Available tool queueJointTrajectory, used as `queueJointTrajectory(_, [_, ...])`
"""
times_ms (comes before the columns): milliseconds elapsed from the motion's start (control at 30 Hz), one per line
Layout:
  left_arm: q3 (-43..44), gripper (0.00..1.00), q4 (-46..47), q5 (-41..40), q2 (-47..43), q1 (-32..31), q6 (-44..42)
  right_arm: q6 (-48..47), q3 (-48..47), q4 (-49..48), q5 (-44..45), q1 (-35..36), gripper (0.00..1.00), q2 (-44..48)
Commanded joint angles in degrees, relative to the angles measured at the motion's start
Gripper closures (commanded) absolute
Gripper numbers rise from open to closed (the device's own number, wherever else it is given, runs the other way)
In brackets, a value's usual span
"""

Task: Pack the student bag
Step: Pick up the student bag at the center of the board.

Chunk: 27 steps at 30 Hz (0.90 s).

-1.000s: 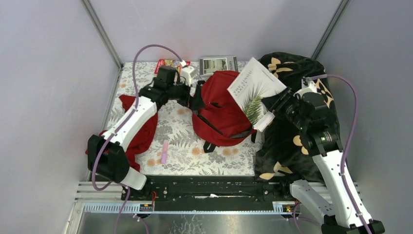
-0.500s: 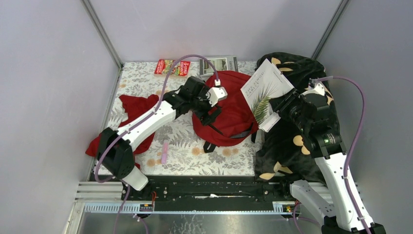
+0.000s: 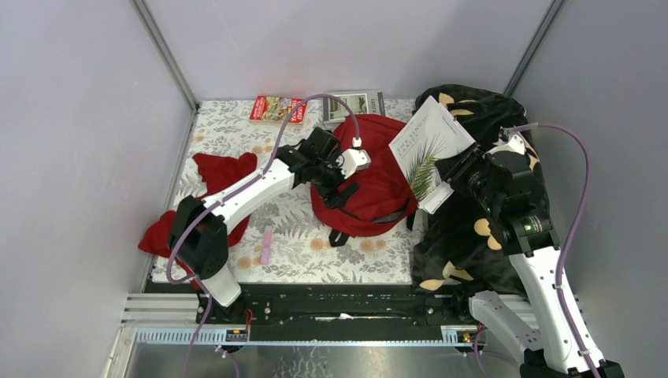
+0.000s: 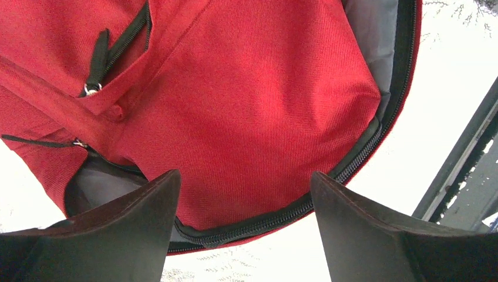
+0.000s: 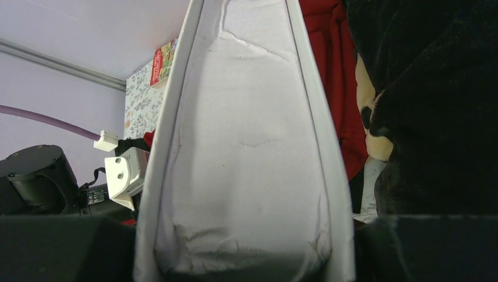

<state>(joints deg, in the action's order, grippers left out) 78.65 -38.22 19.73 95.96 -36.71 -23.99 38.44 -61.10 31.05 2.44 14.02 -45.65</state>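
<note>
The dark-red backpack [image 3: 378, 189] is laid on the flower-patterned tabletop [image 3: 299, 236], a little right of the middle and nearer the far edge than the near one, with its black straps spilled toward the near edge. Its right side is pressed against a black blanket [image 3: 465, 228] with tan flower shapes, which is heaped along the right edge. The left hand [image 3: 337, 187] is held over the left part of the backpack; in the left wrist view its two fingers [image 4: 135, 235] are seen spread well apart above the red fabric, with nothing gripped between them. In that same view a black zipper [image 4: 352, 164] is seen undone along the curved rim of the backpack, and grey lining [image 4: 376, 35] is exposed inside it. The right hand [image 3: 449, 179] is clamped on the lower corner of a white book [image 3: 429, 138] with a green leaf on its cover, which is held tilted above the right edge of the backpack and the blanket. A thin red cloth [image 3: 220, 173] is crumpled near the left edge, partly under the left arm. A small pink object [image 3: 267, 246] is left flat toward the near edge, apart from the backpack. A red book [image 3: 277, 109] and a grey book [image 3: 354, 102] are placed side by side against the far edge.
</note>
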Motion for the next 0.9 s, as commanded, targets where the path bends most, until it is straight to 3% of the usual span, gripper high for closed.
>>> queueJointTrajectory(0, [0.3,0.08,-3.8,0.2,-2.5,-0.2,-2.0,0.5,-0.8,-3.5,-0.5,0.0,0.77,0.4])
queueJointTrajectory(233, [-1.0,0.05,-4.5,4.8,-6.1,-0.2,-4.7,1.8,0.8,-5.5,-2.3,0.0,0.77,0.3])
queueJointTrajectory(700, [-2.9,0.05,-5.5,7.6,1.6,-1.7,-4.9,2.5,1.3,-5.6,-3.8,0.0,0.77,0.8])
queueJointTrajectory(800, [-2.5,0.19,-3.4,5.6,2.9,-2.2,-3.8,2.5,1.1,-5.6,-3.8,0.0,0.77,0.9])
queueJointTrajectory(833, [-1.9,0.31,-2.8,5.2,3.2,-2.2,-3.3,2.5,1.0,-5.6,-3.6,0.0,0.77,1.0])
queueJointTrajectory(867, [-0.9,0.51,-2.7,4.6,3.4,-2.3,-3.0,2.5,0.9,-5.5,-3.4,0.0,0.77,1.1])
